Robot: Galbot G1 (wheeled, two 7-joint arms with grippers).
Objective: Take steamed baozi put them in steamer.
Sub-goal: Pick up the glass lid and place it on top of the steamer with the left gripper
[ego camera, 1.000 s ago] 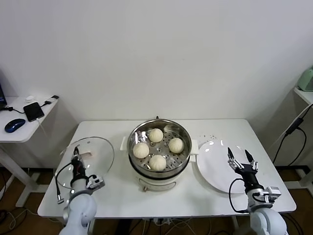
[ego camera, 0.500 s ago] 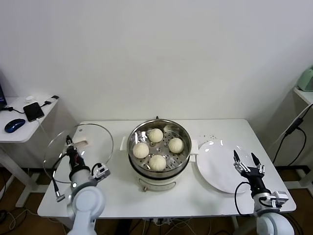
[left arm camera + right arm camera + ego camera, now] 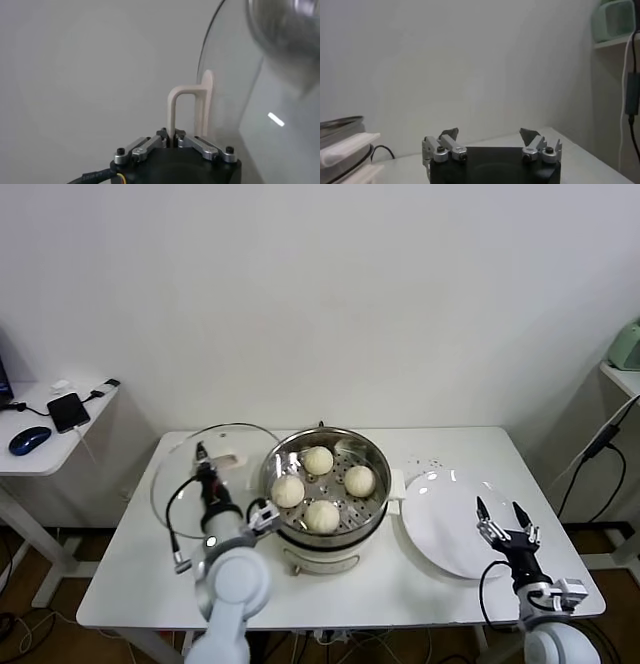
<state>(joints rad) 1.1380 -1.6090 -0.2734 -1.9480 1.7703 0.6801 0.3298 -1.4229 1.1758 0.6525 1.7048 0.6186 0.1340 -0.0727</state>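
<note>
Four steamed baozi (image 3: 322, 483), smooth cream-white domes, sit on the perforated tray of the steamer (image 3: 325, 481), one each at roughly 12, 3, 6 and 9 o'clock around the tray's centre. None touches another. The steamer is a round, shiny steel pot on a cream-white base, standing at the middle of the white counter (image 3: 130, 569).

At about 9 o'clock from the steamer, the left gripper (image 3: 206, 477) has its jaws closed on the white handle (image 3: 189, 109) of the round glass lid (image 3: 213, 474). The lid is held tilted off the counter, its near edge just beside the steamer's rim. The baozi lie well clear of these jaws, inside the pot.

At about 3 o'clock from the steamer lies a flat white plate (image 3: 450, 519), touching or nearly touching the pot's side handle. The right gripper (image 3: 505, 526) hovers at the plate's outer edge, around 4 o'clock from the steamer, its jaws spread wide and holding nothing. The baozi are well apart from it.
</note>
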